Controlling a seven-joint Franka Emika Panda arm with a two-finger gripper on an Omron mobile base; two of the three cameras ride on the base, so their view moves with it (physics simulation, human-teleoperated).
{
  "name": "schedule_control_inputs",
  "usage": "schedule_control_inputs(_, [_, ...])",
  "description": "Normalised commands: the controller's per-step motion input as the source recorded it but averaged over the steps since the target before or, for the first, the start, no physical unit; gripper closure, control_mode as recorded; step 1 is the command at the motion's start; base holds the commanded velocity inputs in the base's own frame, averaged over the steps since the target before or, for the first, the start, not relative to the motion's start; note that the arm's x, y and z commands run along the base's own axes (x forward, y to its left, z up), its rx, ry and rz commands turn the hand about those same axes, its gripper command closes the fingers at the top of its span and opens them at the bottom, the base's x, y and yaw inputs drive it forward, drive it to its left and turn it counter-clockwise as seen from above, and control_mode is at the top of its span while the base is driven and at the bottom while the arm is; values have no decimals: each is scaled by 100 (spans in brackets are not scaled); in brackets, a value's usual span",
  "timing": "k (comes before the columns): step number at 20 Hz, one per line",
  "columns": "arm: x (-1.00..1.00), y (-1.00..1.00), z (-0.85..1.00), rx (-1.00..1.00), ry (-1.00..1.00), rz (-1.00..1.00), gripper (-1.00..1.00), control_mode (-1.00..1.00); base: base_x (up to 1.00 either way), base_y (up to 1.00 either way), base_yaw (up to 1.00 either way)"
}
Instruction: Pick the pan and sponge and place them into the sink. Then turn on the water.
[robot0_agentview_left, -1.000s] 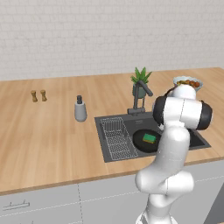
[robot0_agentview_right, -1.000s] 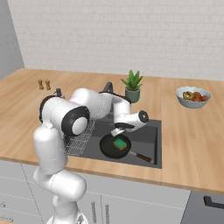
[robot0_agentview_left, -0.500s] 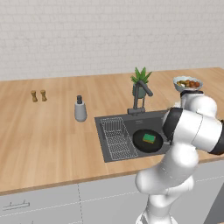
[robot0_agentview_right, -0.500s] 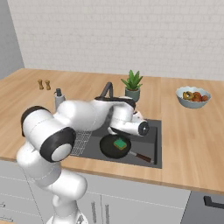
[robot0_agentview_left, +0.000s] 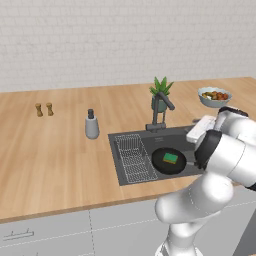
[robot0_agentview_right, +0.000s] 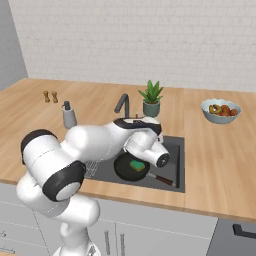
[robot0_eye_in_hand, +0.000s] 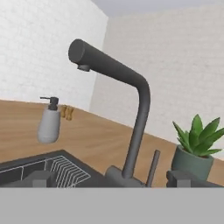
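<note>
1. Pan (robot0_agentview_left: 168, 161): black, round, lying flat in the sink (robot0_agentview_left: 131, 175), in the basin beside the wire rack (robot0_agentview_left: 132, 157). Its brown handle (robot0_agentview_right: 161, 179) points toward the front corner of the basin in the right base view. Placement done.
2. Sponge (robot0_agentview_left: 171, 158): green with a yellow edge, resting inside the pan, so also in the sink. Placement done.
3. Sink: dark grey, recessed in the wooden table (robot0_agentview_left: 60, 150). No item of the task lies out on the table.
4. Faucet (robot0_eye_in_hand: 131, 96): grey, upright at the back rim of the sink, spout (robot0_agentview_left: 167, 101) angled out over the basin. In the hand view it stands straight ahead of me, with a thin lever (robot0_eye_in_hand: 152, 168) rising beside its base. I see no stream under the spout, so I judge the water is off.
5. Pincer (robot0_eye_in_hand: 113, 179): released, jaws wide apart, nothing between them. It points at the foot of the faucet from just over the sink; the two tips frame the faucet base in the hand view.
6. Other stock on the table: soap dispenser (robot0_agentview_left: 91, 125), potted plant (robot0_agentview_left: 160, 93) behind the faucet, fruit bowl (robot0_agentview_left: 214, 96), two small shakers (robot0_agentview_left: 44, 109), all well apart from the sink's basin.
7. Remaining, in my judgement: reach the lever and turn on the water. Two of three parts are complete.
</note>
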Motion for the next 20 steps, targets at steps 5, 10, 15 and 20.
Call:
schedule_control_inputs(5, [0, -20, 5, 26, 0, -3, -100, -100, 0, 0, 0])
schedule_control_inputs(10, [14, 17, -4, 8, 0, -19, -100, -100, 0, 0, 0])
schedule_control_inputs(15, [18, 15, -1, 0, 0, -17, -100, -100, 0, 0, 0])
schedule_control_inputs(20, [30, 5, -1, 0, 0, -10, -100, -100, 0, 0, 0])
